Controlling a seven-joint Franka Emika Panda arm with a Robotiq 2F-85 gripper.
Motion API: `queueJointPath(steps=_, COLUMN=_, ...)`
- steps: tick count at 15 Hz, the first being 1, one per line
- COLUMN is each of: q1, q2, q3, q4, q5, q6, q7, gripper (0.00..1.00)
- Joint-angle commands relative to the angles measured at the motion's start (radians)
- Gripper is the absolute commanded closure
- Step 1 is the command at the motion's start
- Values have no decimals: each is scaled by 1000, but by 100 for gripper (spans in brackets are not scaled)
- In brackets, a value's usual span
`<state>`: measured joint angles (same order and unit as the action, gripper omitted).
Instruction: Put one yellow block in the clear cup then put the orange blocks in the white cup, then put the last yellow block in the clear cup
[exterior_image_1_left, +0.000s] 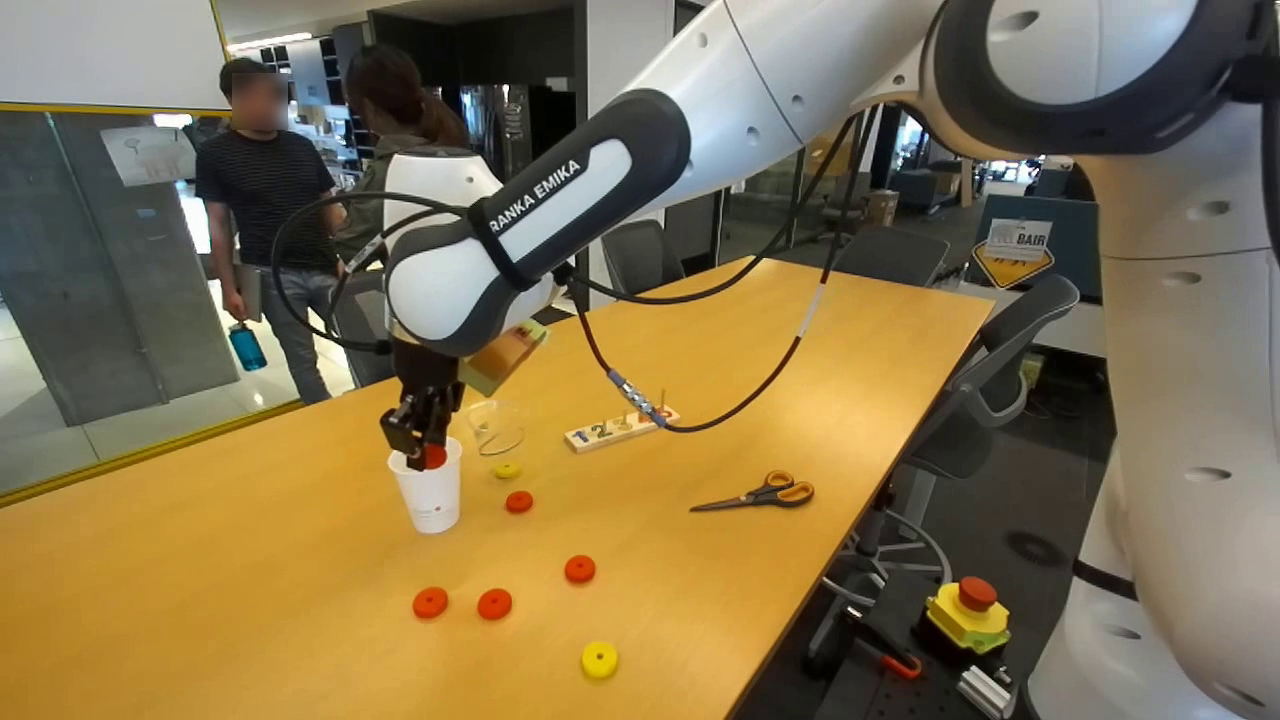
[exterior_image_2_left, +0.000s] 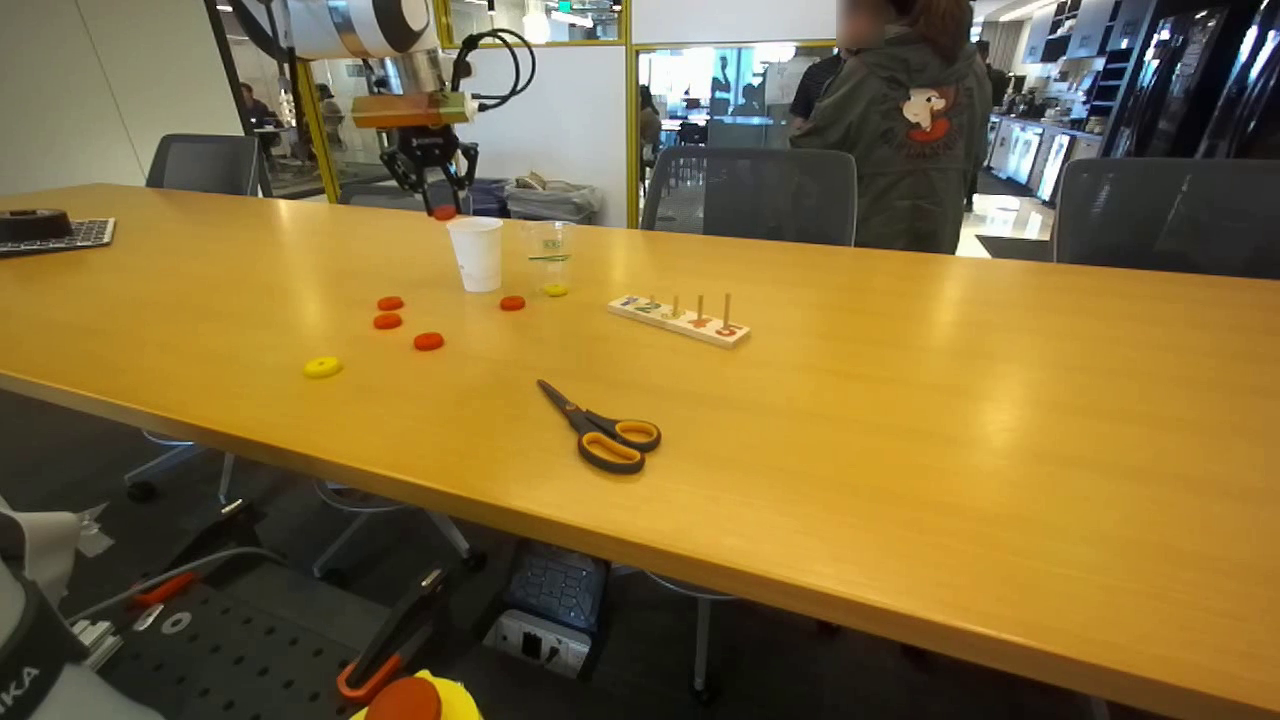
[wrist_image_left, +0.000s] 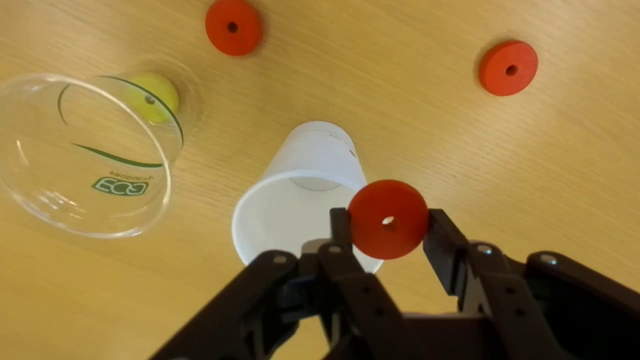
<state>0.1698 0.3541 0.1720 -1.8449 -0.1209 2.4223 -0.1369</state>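
Evidently for release, the claw (wrist_image_left: 388, 222), lower right in the wrist view, clamps an orange block (wrist_image_left: 387, 201) by its edges, partly over the white cup (wrist_image_left: 317, 155). Farther, upper left, a yellow block (wrist_image_left: 161, 94) lies in the clear cup (wrist_image_left: 120, 186), as step one asks.

In the wrist view, an orange block (wrist_image_left: 372, 217) hides the rim of the white cup (wrist_image_left: 285, 215) at three o'clock; the gripper (wrist_image_left: 388, 225) covers it toward six and is itself cropped at five. The frame cuts the clear cup (wrist_image_left: 117, 186) at nine o'clock, and the yellow block (wrist_image_left: 161, 90) appears to sit inside it, though see-through walls leave doubt. In an exterior view, a bystander's face (exterior_image_1_left: 260, 100) is blurred at ten o'clock.
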Motion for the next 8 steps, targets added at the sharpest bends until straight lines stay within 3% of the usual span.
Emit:
queueJointPath(steps=1, q1=3, q2=79, q3=-7, q4=116, q5=2, q6=-7, q7=-23, gripper=75)
queueJointPath(steps=8, q1=2, q2=147, q3=-32, q4=207, q5=-7, q6=-27, q7=-18, gripper=75)
